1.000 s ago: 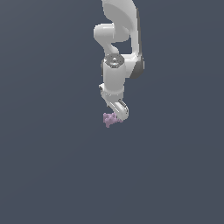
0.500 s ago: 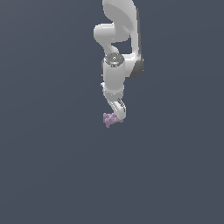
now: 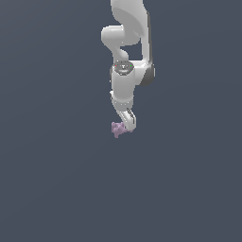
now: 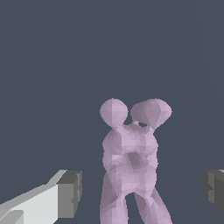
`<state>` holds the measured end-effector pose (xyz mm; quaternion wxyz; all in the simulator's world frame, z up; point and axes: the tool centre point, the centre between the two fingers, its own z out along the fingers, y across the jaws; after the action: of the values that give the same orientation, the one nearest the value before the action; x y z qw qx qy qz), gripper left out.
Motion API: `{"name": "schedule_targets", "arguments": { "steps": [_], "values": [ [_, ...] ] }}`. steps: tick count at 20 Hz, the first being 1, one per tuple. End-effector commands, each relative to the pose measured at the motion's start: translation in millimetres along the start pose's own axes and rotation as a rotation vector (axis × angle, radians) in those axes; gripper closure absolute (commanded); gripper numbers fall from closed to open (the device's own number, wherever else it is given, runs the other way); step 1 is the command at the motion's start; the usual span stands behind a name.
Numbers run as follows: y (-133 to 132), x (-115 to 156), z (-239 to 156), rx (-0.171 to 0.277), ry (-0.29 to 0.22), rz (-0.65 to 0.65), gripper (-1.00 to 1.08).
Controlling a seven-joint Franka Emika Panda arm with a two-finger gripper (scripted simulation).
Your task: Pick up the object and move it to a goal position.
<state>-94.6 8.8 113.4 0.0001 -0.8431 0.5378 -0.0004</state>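
The object [image 3: 117,128] is a small pale lilac-purple thing of rounded lobes lying on the dark grey floor. In the wrist view the object [image 4: 130,162] stands between my two fingers, with a gap on each side. My gripper [image 3: 124,126] is open and reaches down from the white arm, its tip right at the object near the middle of the exterior view. In the wrist view my gripper [image 4: 142,190] straddles the object; one dark pad [image 4: 70,192] and the other pad [image 4: 213,188] do not touch it.
The floor [image 3: 56,179] is a plain dark grey surface all around. The white arm [image 3: 125,80] hangs down from the top of the exterior view. Nothing else shows.
The arm has lowered slightly and the gripper is open around the object. The object has not moved.
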Motion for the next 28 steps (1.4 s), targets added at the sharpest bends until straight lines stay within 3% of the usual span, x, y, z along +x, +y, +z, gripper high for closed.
{"name": "schedule_targets", "arguments": {
  "steps": [1,11,12,23,28],
  "values": [
    [0.8,-0.1,10.4,-0.001,0.000,0.001,-0.92],
    [0.7,-0.2,39.8,-0.001,0.000,0.004,-0.92],
    [0.7,-0.2,39.8,-0.001,0.000,0.004,1.08],
    [-0.1,-0.2,38.9,0.002,0.000,0.003,1.08],
    [-10.0,2.8,35.4,0.031,0.008,-0.002,1.08]
  ]
}}
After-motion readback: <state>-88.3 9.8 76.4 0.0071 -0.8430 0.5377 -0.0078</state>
